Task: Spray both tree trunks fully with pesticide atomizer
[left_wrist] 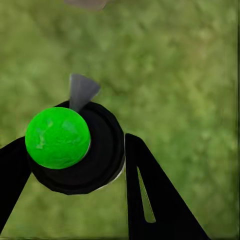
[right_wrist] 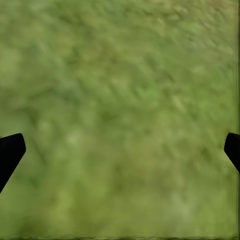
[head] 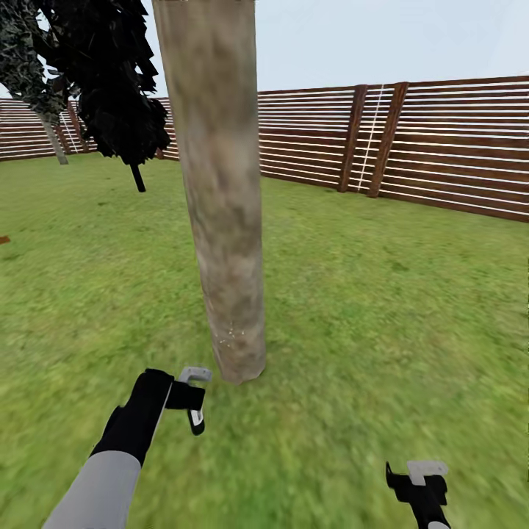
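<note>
Spreading wide, green garden lawn (head: 411,308) before brown slatted wooden fence (head: 455,147), thick mottled beige-grey tree trunk (head: 220,191) cut off above, left gripper (left_wrist: 75,165) clamped on green-capped black pesticide atomizer (left_wrist: 57,137) near trunk base, right gripper (right_wrist: 120,150) fingers apart, empty.

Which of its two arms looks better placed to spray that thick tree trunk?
The left. Its end effector grips the black atomizer with the bright green cap beside the mottled beige-grey trunk. The right end effector is open over green grass.
</note>
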`<state>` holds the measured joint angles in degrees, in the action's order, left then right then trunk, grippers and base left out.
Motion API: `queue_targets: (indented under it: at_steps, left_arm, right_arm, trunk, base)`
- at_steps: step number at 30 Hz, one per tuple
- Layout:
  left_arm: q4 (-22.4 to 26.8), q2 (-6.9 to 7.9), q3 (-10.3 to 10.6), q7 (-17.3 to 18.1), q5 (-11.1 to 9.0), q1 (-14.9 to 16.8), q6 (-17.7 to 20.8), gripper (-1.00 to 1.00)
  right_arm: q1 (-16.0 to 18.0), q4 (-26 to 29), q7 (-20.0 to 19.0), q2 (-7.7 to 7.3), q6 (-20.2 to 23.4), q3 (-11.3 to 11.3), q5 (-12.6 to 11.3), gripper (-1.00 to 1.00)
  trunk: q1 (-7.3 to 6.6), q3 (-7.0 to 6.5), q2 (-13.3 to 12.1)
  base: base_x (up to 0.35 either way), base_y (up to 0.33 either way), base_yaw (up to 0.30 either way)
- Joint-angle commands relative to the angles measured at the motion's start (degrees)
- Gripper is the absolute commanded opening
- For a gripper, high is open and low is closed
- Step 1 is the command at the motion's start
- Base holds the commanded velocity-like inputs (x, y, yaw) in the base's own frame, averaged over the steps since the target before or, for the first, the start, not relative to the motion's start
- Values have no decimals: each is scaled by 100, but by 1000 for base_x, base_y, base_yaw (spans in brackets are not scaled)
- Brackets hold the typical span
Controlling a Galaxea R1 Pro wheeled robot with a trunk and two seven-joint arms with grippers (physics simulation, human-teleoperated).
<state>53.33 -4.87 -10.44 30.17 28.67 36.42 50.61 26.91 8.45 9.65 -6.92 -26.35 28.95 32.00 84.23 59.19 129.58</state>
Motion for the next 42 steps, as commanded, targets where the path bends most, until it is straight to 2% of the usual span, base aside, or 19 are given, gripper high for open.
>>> queue_targets:
  at_steps: [1, 3, 5, 8, 9, 11, 13, 20, 22, 25, 26, 30, 37, 42]
  left_arm:
    - [17, -6, -23, 63, 63, 17, 34, -100]
    - [-46, -6, -25, 63, 49, 292, 94, -100]
    - [-357, -3, -27, 67, 48, 778, 396, -100]
    - [-766, 34, -22, 68, 59, 1419, 595, -100]
    - [-794, 64, -19, 68, 64, 1476, 608, -100]
    - [-814, 205, -13, 71, 122, 1486, 609, -100]
    - [-814, 509, -9, 108, 167, 1457, 617, -100]
    - [-775, 533, -18, 112, 175, 1453, 633, -100]
    - [-772, 491, -30, 112, 165, 1496, 642, -100]
    - [-763, 312, -36, 110, 156, 1549, 657, -100]
    - [-762, 296, -35, 108, 161, 1553, 658, -100]
    - [-750, 430, -17, 112, 182, 1496, 634, -100]
    - [-745, 442, -27, 112, 174, 1512, 628, -100]
    - [-736, 443, -26, 112, 174, 1533, 631, -100]
  right_arm:
    - [1, -10, 26, -1, -19, 32, 61, 100]
    - [-1, -10, 21, -2, -19, 32, 61, 100]
    - [-1, -10, 20, 1, -19, 32, 61, 100]
    - [-2, -8, 20, 1, -19, 32, 61, 100]
    - [-1, -7, 20, 2, -19, 33, 61, 100]
    - [-3, -8, 19, 4, -19, 32, 61, 100]
    - [-1, -10, 19, 7, -19, 32, 61, 100]
    - [-1, -10, 19, 7, -19, 32, 61, 100]
    - [-1, -10, 19, 7, -19, 32, 61, 100]
    - [-1, -10, 20, 7, -19, 32, 60, 100]
    - [-1, -10, 22, 5, -19, 32, 61, 100]
    - [-8, -10, 27, -1, -19, 32, 61, 100]
    - [-10, -10, 19, -2, -19, 32, 61, 100]
    - [-10, -10, 19, -2, -19, 32, 61, 100]
  trunk:
    - [-2, 5, 2]
    - [-2, 5, 2]
    - [-2, 5, 2]
    - [-2, 5, 2]
    - [-2, 5, 2]
    - [-2, 5, 2]
    - [-2, 5, 2]
    - [-2, 5, 2]
    - [-2, 5, 2]
    - [-2, 5, 2]
    - [-2, 5, 2]
    - [-2, 5, 2]
    - [-2, 5, 2]
    - [-2, 5, 2]
  base:
    - [-49, -25, 1]
    - [-15, -8, 0]
    - [-4, -2, 0]
    - [-1, 0, -65]
    - [0, 0, -240]
    - [0, 0, -276]
    - [61, 76, -295]
    - [54, 178, -61]
    - [1, 9, -1]
    - [0, 1, 0]
    - [0, 0, 0]
    - [23, -1, 0]
    - [220, -158, 0]
    - [-177, -215, 0]
